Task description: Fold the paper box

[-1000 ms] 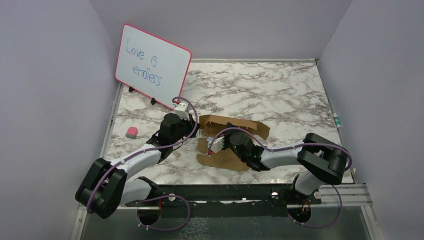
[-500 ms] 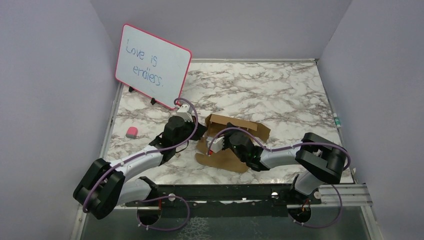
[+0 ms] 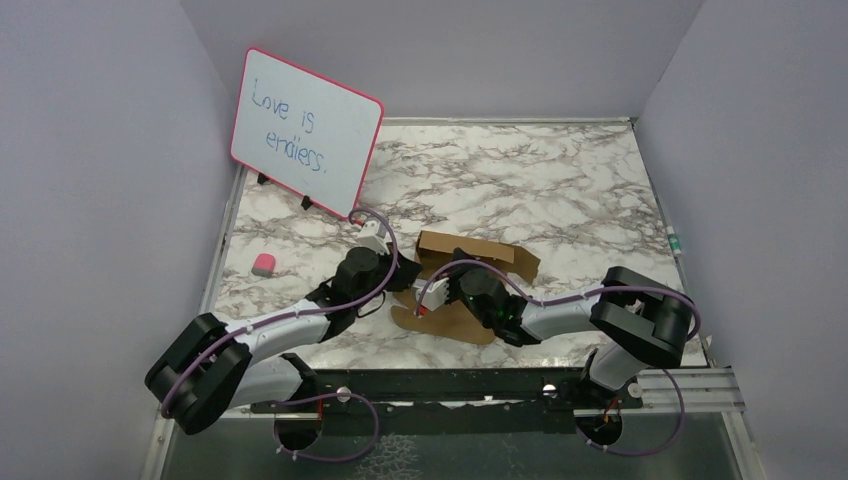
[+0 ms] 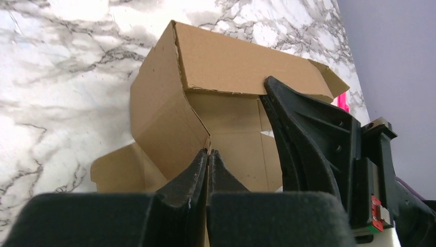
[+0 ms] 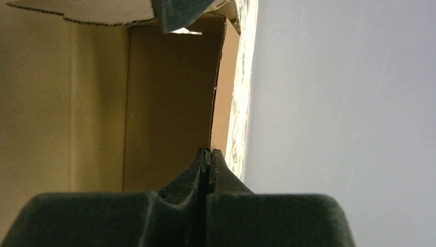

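On the worktop [image 3: 520, 180], just toward 6 o'clock of centre: one box [image 3: 480, 250], brown cardboard, partly erected. Change noted over the last second: the left arm's wrist has slid from the box's 10 o'clock corner down to its 8 o'clock side, and the box's 9 o'clock wall now stands steeper and more tucked in. Long back wall at 12 o'clock upright; rounded flaps at 6 o'clock flat on the worktop. Judged: walls are being raised, front flaps and closing not yet done. Left tool [image 4: 208, 154]: fingers pressed together, the cardboard edge between them, tips at the lower corner edge of the 9 o'clock wall, arm reaching low from 7 o'clock. Right tool [image 5: 208, 153]: fingers together, holding the back wall's edge, set inside the box and facing an inner side panel, its tip close against the back wall; arm stretched low from 4 o'clock, elbow raised.
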Action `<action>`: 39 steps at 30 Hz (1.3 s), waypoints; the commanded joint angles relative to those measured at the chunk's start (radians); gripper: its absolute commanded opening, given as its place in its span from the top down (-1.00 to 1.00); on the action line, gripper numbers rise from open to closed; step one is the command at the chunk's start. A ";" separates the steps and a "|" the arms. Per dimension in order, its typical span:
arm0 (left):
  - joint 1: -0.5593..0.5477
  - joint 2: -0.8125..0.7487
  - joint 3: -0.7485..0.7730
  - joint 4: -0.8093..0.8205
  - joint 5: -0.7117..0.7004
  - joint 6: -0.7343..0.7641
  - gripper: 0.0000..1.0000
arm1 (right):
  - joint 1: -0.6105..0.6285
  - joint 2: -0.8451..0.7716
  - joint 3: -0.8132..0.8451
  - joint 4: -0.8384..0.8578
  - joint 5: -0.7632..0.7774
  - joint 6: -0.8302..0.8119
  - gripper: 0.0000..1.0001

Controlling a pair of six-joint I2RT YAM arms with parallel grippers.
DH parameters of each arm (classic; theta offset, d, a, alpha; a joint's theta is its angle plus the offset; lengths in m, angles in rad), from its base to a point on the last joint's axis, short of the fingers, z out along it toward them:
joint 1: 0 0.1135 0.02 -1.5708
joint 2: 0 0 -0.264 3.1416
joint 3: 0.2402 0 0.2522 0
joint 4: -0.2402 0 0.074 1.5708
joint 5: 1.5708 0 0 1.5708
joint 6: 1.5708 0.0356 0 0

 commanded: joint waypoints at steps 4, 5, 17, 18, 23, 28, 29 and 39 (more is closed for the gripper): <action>-0.026 0.010 -0.035 0.030 -0.065 -0.002 0.76 | 0.025 0.041 -0.044 0.069 0.006 -0.042 0.98; -0.026 -0.004 -0.039 0.030 -0.072 0.012 0.71 | 0.025 0.040 -0.047 0.074 0.008 -0.046 0.98; -0.024 -0.236 -0.090 -0.018 -0.102 0.209 0.14 | 0.025 0.041 -0.052 0.057 0.020 -0.054 0.98; -0.022 -0.259 -0.090 -0.034 -0.108 0.225 0.10 | 0.025 0.039 -0.052 0.053 0.019 -0.055 0.98; 0.002 -0.338 -0.083 -0.106 -0.165 0.299 0.04 | 0.025 0.035 -0.050 0.047 0.019 -0.052 0.98; 0.116 -0.335 -0.063 -0.151 -0.183 0.311 0.01 | 0.025 0.020 -0.048 0.036 0.010 -0.046 0.98; 0.159 -0.321 -0.061 -0.152 -0.153 0.301 0.01 | 0.025 0.017 -0.047 0.029 0.009 -0.043 0.98; 0.261 -0.056 -0.038 -0.015 0.022 0.336 -0.07 | 0.026 0.010 -0.043 0.021 0.003 -0.043 0.98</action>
